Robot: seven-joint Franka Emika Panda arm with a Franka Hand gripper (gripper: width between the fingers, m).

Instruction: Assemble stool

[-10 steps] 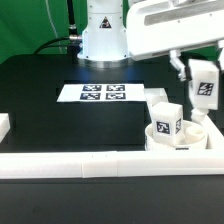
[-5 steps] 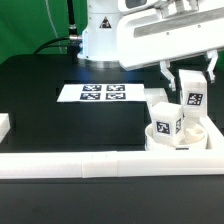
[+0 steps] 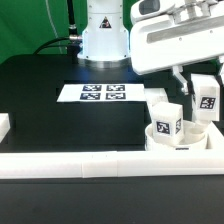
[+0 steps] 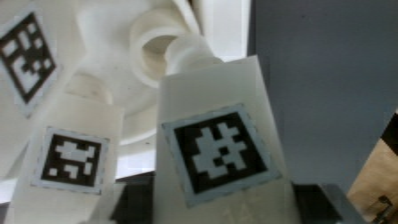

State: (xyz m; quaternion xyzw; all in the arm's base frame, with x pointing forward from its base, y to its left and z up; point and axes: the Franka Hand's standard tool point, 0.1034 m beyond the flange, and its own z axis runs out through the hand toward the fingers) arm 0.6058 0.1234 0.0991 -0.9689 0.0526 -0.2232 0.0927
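Standing upright (long axis vertical): leg (image 3: 207, 96)

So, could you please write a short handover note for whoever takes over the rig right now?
End effector: shut on a stool leg, held upright in the air at the exterior view's right, above the seat area.
Seat: in the corner at the exterior view's right, against the white rail, with two legs standing on it.
Marker board: flat on the table, mid-scene.
Done: two legs appear placed, though how firmly they sit cannot be told; another leg picked up.
Left: bring the held leg down onto the seat, fasten it, then check all legs.
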